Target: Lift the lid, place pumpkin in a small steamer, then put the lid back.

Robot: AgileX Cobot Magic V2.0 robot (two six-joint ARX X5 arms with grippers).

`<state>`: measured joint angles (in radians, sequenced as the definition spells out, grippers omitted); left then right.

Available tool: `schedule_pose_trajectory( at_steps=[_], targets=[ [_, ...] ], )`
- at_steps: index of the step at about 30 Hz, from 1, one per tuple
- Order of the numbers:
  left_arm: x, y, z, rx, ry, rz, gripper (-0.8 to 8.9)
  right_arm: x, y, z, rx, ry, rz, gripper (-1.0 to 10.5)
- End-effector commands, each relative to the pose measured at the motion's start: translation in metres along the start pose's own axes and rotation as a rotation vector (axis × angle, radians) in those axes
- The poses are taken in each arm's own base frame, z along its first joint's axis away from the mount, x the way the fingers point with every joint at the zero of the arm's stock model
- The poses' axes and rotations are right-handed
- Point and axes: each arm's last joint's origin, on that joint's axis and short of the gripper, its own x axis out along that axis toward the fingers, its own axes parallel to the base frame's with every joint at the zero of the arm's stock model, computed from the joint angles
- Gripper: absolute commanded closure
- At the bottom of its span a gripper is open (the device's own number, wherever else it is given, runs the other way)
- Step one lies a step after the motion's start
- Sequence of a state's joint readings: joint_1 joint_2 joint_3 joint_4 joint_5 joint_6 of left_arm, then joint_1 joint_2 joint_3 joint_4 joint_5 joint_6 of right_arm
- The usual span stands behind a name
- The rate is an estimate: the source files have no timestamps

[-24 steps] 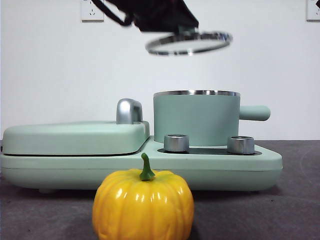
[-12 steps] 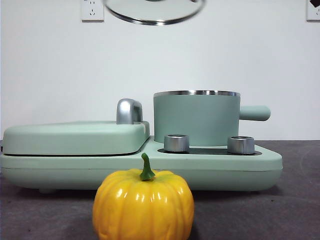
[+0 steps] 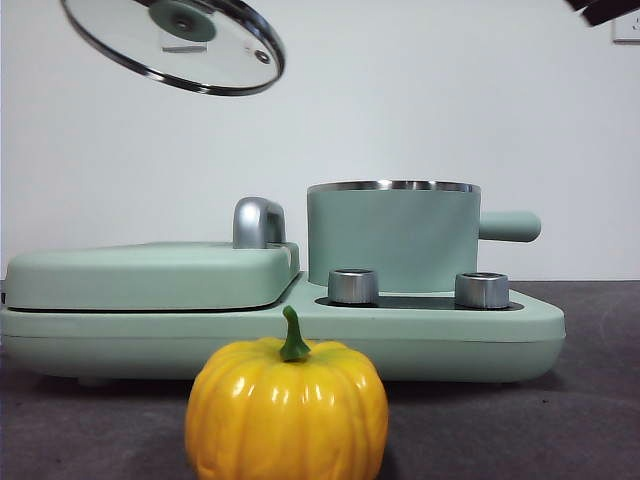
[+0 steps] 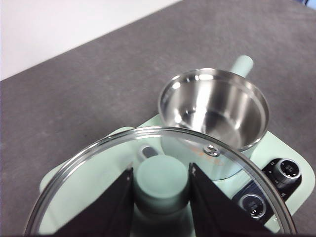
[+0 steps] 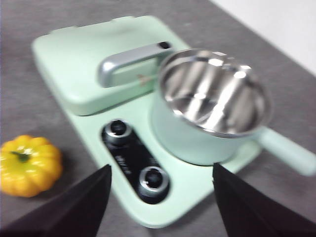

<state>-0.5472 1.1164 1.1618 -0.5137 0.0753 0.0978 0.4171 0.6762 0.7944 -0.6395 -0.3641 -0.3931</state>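
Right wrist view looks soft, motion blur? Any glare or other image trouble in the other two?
Right wrist view: soft all over, the small steamer rim and the pumpkin smeared, streaky highlights inside the pot. Left wrist view: sharper, bright glare on the steel bowl, the left gripper shut on the knob of the lid. Front view: crisp, evenly lit, soft highlights on the pumpkin, wall socket showing through the tilted lid.

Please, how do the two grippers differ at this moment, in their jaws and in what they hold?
The left gripper is shut on the mint-green knob of the lid, held tilted high above the griddle cover; the right gripper is open and holds nothing. In the wrist views, the left looks down through the lid at the small steamer, while the right hangs above the steamer and the pumpkin. Both have black jaws.
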Motion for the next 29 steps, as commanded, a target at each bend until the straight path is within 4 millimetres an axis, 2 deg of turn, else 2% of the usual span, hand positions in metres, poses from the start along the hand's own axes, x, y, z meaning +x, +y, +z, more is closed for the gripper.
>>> schedule_pose_trajectory(
  at_steps=[1,6,10,19,29],
  targets=[
    [-0.005,0.004,-0.008,-0.049,-0.027,0.022,8.02,0.006,0.004,0.008,-0.004,-0.006,0.053,6.1],
    [-0.012,0.007,-0.036,-0.083,0.0,0.051,8.02,0.025,0.014,0.01,-0.033,0.039,0.165,6.1],
    [-0.023,0.008,-0.048,-0.103,-0.008,0.097,8.02,0.046,0.027,0.011,-0.066,0.102,0.268,6.1],
    [-0.038,0.009,-0.048,-0.123,-0.058,0.123,8.02,0.094,0.059,0.007,-0.146,0.241,0.438,6.1],
    [-0.04,0.008,-0.048,-0.123,-0.064,0.127,8.03,0.137,0.092,0.001,-0.215,0.281,0.549,5.4]
  ],
)
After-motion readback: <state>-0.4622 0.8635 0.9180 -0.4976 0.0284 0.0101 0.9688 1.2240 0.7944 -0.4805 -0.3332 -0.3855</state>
